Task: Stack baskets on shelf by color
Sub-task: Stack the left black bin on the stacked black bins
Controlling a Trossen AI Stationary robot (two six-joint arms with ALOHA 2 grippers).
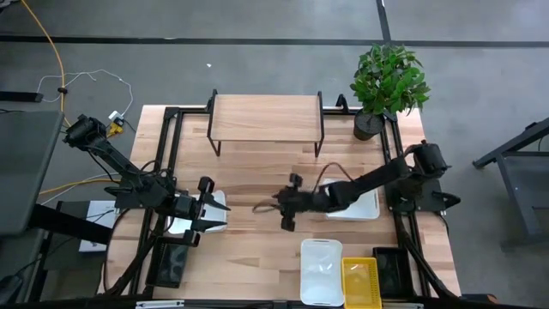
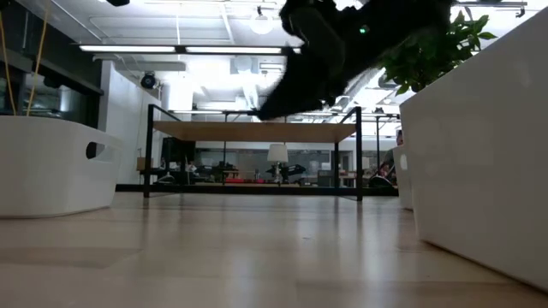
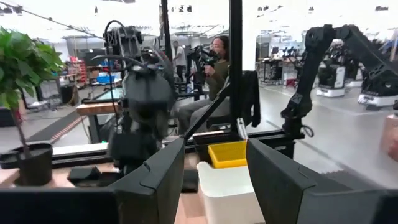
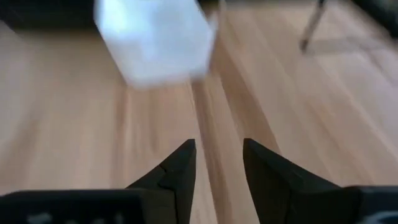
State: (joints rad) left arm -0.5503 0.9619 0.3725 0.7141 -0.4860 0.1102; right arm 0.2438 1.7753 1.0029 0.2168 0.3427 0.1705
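Two matte black jointed arms; tapered, wedge-shaped claw fingers (image 4: 180,171).

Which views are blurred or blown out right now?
Right wrist view: motion-smeared, the white basket and the tabletop streaked. Low view: the arm overhead is a dark blur, the ceiling lights glare. Left wrist view: the near right arm soft, the windows behind washed out. High view: evenly lit and sharp.

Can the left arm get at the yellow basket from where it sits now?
Probably not easily. The left gripper hovers at the table's left side, while the yellow basket lies at the front right, with a white basket beside it and the right gripper between.
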